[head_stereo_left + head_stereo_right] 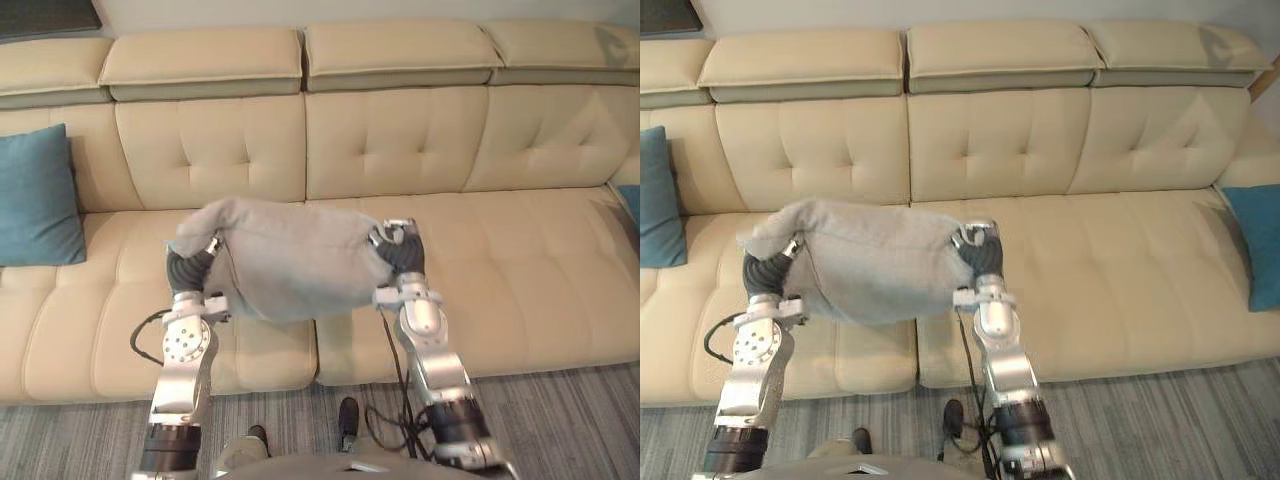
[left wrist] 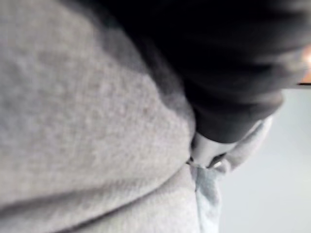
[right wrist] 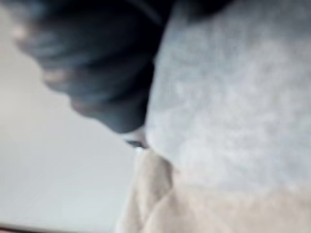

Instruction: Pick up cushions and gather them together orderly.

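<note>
Here, the grey cushion is held up in the air above the sofa seat, left of the middle. The left hand is gripping one end and the right hand the other. A teal cushion is sitting at the sofa's left end, a second teal cushion at its right end.

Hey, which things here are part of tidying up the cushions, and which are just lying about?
Job: grey cushion between left hand and right hand; left teal cushion; right teal cushion.
Just there: cream sofa; grey carpet.
</note>
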You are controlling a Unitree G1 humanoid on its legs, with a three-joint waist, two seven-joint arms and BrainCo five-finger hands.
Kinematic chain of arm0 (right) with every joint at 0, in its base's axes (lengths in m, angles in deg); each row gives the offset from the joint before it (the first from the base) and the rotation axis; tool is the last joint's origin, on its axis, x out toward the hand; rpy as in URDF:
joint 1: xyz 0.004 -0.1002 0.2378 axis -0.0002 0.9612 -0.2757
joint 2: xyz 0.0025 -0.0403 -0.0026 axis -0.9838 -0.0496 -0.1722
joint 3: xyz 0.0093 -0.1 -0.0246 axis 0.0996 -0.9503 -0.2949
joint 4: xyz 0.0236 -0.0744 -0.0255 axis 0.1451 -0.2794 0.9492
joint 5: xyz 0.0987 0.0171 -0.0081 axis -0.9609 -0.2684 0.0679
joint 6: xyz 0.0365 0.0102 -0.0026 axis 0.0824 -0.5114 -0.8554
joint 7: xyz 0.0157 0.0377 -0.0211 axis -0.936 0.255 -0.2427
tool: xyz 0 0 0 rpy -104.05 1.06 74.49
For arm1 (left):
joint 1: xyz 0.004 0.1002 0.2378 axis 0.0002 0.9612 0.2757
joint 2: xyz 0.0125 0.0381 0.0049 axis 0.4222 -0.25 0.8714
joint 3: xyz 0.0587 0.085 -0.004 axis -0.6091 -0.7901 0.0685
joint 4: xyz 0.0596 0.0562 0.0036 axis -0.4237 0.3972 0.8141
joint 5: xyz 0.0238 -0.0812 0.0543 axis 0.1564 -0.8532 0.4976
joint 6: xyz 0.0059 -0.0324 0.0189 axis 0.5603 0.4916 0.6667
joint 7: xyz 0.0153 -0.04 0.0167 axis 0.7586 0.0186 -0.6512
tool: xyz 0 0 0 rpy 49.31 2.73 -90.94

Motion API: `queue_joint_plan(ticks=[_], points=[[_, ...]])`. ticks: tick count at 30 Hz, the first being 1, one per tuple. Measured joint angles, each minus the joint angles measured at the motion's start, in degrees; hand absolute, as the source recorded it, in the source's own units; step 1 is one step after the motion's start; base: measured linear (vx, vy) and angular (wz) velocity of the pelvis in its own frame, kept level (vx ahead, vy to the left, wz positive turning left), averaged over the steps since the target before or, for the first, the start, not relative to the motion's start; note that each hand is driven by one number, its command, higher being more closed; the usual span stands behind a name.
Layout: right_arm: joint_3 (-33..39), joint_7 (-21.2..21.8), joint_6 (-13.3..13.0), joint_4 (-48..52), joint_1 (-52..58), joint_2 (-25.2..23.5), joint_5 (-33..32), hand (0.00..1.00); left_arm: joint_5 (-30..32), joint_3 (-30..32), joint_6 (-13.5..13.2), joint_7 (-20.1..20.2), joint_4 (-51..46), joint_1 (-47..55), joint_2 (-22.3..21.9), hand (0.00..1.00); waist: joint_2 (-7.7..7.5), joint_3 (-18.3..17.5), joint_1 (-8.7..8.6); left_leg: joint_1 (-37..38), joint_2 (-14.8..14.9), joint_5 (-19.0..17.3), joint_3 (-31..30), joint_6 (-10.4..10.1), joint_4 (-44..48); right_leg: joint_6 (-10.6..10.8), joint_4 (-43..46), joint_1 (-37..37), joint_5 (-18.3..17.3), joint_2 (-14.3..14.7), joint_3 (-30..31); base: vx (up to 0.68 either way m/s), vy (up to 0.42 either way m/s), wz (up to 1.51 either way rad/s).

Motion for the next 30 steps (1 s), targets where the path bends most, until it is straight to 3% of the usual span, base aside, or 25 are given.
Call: queue_joint_plan(ticks=[7, 12, 17, 21, 30], points=[[-0.2, -3.8, 1.0, -11.6, -19.9, 2.9, -0.9, 1.00, 0.0, -0.1, 0.0, -2.9, 11.4, -16.0, 9.7, 1.00, -0.16, 0.4, 1.21, -7.3, -0.3, 3.3, -1.6, -0.1, 0.2, -0.9, 0.0, -6.6, 3.7, -0.3, -0.3, -0.10, -0.014, 0.12], [1.2, -6.5, 1.5, -17.1, -36.6, 5.8, -5.6, 1.00, -3.1, 0.0, -0.1, -4.7, 18.9, -30.1, 15.6, 1.00, -0.92, 4.9, 2.14, -16.5, -0.6, 4.7, -2.0, -0.2, 3.8, -1.2, 0.0, -13.8, 5.7, -1.1, 0.6, -0.17, 0.013, 0.07], [2.5, -9.9, 1.5, -17.1, -46.1, 9.7, -7.6, 1.00, -7.3, -0.2, -1.1, -5.2, 24.1, -43.3, 16.7, 1.00, -0.95, 8.7, 2.23, -23.8, 0.2, 6.5, -2.3, -0.8, 5.3, -1.4, 3.0, -21.4, 5.7, -1.2, 0.0, -0.16, -0.024, 0.10], [3.2, -12.5, 1.7, -16.4, -52.9, 13.5, -7.4, 1.00, -8.5, -0.9, -1.8, -5.0, 27.0, -52.9, 17.6, 1.00, -0.89, 12.6, 0.88, -30.4, 1.1, 7.1, -2.4, -1.0, 7.9, -1.5, 6.1, -28.1, 5.8, -1.1, -0.8, -0.06, -0.026, 0.02], [4.8, -14.8, 2.5, -16.5, -57.9, 16.0, -7.8, 1.00, -8.9, -1.8, -2.7, -4.6, 30.0, -60.5, 17.7, 1.00, -0.87, 16.1, 1.12, -41.8, 3.0, 5.6, -1.8, -1.7, 13.6, -2.0, 8.1, -38.2, 6.4, 0.0, 0.2, -0.03, -0.013, -0.06]])
